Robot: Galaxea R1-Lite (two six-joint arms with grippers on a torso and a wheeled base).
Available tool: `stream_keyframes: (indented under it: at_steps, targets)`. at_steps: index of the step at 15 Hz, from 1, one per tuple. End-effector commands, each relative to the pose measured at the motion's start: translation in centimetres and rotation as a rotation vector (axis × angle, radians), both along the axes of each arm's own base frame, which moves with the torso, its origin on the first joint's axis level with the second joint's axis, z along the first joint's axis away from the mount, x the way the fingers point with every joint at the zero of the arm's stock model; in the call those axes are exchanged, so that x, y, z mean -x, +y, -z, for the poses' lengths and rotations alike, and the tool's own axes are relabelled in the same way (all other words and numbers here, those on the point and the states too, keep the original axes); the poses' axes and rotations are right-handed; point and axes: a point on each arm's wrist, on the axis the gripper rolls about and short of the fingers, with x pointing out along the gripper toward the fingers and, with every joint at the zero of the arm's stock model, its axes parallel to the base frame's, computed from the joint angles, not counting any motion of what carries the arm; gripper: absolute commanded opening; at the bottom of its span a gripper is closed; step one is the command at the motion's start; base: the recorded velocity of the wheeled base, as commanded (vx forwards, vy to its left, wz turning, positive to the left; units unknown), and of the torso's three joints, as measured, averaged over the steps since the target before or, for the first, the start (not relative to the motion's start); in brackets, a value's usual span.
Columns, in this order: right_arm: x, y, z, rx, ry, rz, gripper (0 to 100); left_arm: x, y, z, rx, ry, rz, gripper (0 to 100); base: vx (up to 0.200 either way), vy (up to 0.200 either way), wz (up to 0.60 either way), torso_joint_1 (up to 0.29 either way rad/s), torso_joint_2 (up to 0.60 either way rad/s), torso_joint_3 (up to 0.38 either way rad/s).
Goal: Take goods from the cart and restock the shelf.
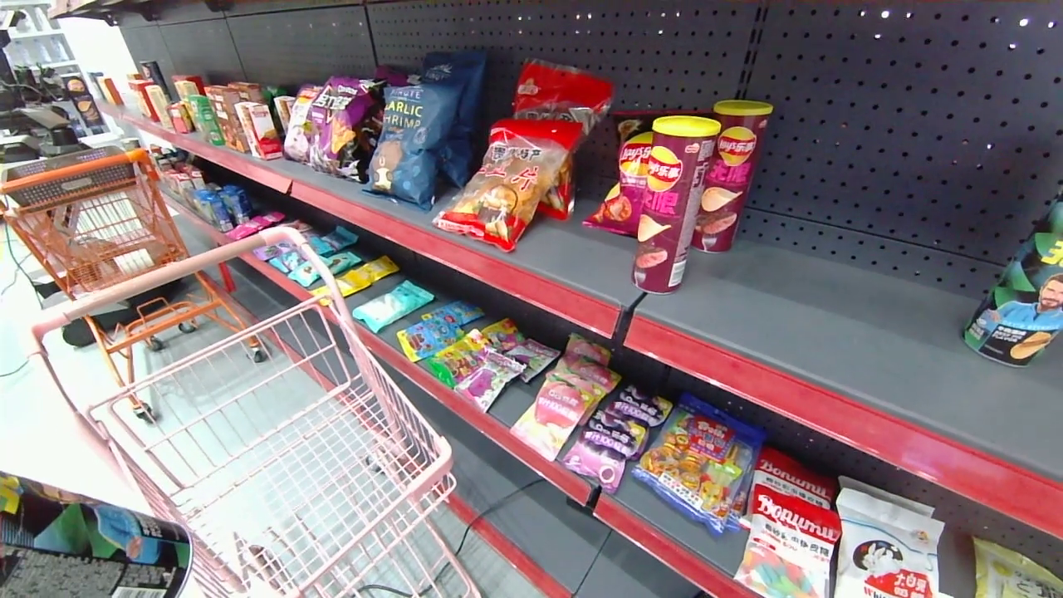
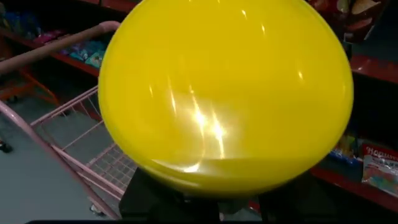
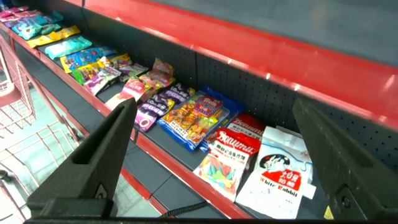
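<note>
Head view first: the pink cart (image 1: 432,455) stands beside the upper shelf (image 1: 830,349), its near end cut off by the frame's bottom edge. In the bottom left corner, just beside the cart, the chip can (image 1: 83,544) pokes in. Only part of its dark printed side shows, and the rest is cropped away. On the upper shelf two purple tubes (image 1: 674,203) stand upright, one just behind the other. At the right edge a green can (image 1: 1020,291) is sliced by the frame. An orange cart (image 1: 91,216) sits farther back.

Over to the left wrist view: the chip can's yellow lid (image 2: 224,93) faces the camera. The left gripper (image 2: 193,208) is a dark shape under it, clamped on the can, though the contact itself is masked by the lid. The pink cart's rail runs to the left of the lid.

Right wrist view: the right gripper (image 3: 217,165) has its jaws spread wide with nothing between them. It hangs in front of the lower shelf (image 3: 261,102), above the candy bags (image 3: 193,118).
</note>
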Motion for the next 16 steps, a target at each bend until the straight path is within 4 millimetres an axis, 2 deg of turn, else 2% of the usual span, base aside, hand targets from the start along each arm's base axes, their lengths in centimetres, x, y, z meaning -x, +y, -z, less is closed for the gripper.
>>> stream_keyframes:
  at_steps: [1,6,16]
  targets:
    - [0.01,0.0,-0.05,0.001,-0.001,-0.001,100,-0.01,0.0,0.11,-0.011,0.001,0.0,0,0.0,0.0,0.0,0.168,-0.43,-0.237]
    - [-0.01,0.0,0.0,0.001,0.001,-0.003,100,-0.1,0.01,0.21,-0.026,0.007,0.001,0,0.0,0.0,0.0,0.208,-0.49,-0.294]
    - [0.01,0.0,-0.05,-0.001,-0.001,-0.003,100,-0.17,-0.07,0.31,-0.024,0.018,0.056,0,0.0,0.0,0.0,0.168,-0.37,-0.21]
